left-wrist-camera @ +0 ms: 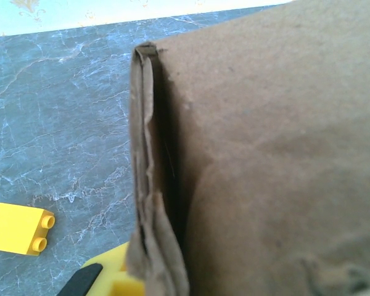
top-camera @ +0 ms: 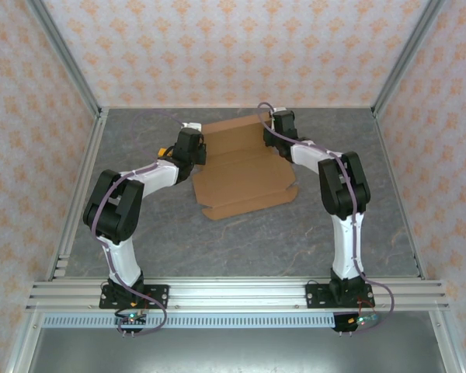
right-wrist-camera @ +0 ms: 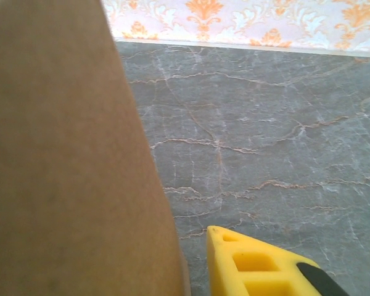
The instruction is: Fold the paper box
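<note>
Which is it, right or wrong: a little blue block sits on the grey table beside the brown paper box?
Wrong in one way: the block is yellow, not blue. The left wrist view shows it sitting on the grey table beside the brown paper box.

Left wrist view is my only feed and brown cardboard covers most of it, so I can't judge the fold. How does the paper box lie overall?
Observer: Seen from above, the paper box lies opened out in the middle of the table, a long flap along its near edge.
Operator: Where is the right arm?
Observer: The right gripper is at the box's far right corner, opposite the left gripper on the far left edge.
Operator: Is it clamped on the cardboard?
Observer: Its wrist camera shows one yellow finger with bare table between it and the cardboard; the other finger is hidden.
</note>
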Motion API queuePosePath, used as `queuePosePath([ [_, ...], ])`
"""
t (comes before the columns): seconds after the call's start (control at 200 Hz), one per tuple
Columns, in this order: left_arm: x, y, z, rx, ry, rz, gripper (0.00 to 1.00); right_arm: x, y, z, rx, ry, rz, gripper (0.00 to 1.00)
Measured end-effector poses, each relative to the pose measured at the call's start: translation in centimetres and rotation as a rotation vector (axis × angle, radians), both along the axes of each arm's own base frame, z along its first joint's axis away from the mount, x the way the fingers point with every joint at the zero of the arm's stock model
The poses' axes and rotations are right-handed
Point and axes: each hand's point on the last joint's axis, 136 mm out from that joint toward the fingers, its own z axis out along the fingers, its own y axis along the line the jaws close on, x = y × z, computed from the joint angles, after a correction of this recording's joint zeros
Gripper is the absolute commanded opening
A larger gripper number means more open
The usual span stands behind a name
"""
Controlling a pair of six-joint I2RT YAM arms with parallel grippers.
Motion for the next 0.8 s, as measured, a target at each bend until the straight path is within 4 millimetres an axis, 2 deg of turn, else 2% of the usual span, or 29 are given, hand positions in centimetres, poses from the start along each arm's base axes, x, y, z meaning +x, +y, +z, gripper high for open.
queuePosePath([
  [0.15,0.0,0.0,0.0,0.0,0.0,0.001,0.0,-0.1,-0.1,0.1,-0.01,0.005,-0.034,0.39],
  [0.305,0.0,0.1,0.0,0.002,0.0,0.002,0.0,-0.3,-0.4,-0.4,-0.005,0.032,-0.018,0.49],
  [0.58,0.0,0.1,0.0,0.001,0.0,0.002,0.0,-1.5,-1.1,-1.6,0.048,0.135,0.063,0.6],
  [0.796,0.0,0.1,0.0,0.002,0.002,0.002,0.0,-3.6,-1.0,-0.2,0.064,0.155,0.115,0.64],
])
